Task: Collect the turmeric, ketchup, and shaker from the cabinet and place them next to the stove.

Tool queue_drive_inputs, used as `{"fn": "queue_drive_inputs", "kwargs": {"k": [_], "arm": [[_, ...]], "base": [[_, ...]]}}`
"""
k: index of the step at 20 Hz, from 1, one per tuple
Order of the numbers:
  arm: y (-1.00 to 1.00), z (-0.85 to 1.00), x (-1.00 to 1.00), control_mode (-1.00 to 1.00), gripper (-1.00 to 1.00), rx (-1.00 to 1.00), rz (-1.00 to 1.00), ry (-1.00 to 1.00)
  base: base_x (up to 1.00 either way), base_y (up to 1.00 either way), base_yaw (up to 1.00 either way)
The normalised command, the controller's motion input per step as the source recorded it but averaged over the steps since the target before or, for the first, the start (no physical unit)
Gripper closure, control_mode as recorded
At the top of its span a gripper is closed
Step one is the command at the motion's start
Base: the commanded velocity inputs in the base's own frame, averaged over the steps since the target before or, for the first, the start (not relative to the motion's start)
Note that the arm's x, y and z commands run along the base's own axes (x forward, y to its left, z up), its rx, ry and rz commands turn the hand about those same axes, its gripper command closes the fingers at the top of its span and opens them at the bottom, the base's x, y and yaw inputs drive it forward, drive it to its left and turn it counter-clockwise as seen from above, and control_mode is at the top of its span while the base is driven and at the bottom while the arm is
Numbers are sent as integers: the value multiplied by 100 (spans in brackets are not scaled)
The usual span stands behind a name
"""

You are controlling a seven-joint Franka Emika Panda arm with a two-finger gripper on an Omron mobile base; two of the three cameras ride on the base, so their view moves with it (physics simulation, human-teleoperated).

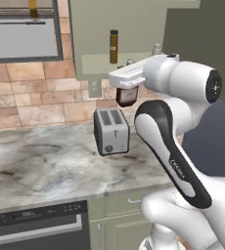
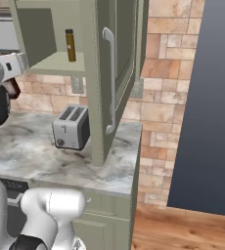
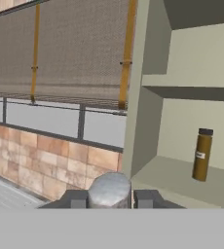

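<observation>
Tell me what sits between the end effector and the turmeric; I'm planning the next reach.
Nothing stands there: in the hand view, the stretch from the end effector to the turmeric is bare cabinet shelf.

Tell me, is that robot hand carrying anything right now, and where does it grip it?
Yes. The gripper is shut on the ketchup bottle, which hangs below the hand. The fingers clamp it near its grey cap end, at the neck.

Grey-veined marble tabletop (image 1: 46, 161), silver two-slot toaster (image 1: 111, 131) standing on it, tan stone-tile wall (image 1: 36, 97) behind the toaster, blind-covered window (image 1: 21, 29) up left of it, wooden floor (image 2: 183, 229) below right.
</observation>
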Motion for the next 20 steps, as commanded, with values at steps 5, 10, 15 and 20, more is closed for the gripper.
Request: {"fn": "queue_drive_inputs", "kwargs": {"k": [5,10,15,20], "arm": [[-21,-3,-75,100,100,1,0,0],[0,0,0,100,100,0,0,0],[0,0,0,100,100,0,0,0],[0,0,0,100,100,0,0,0]], "base": [[-18,-3,0],[-82,-8,1],[-65,5,8],[-34,62,20]]}}
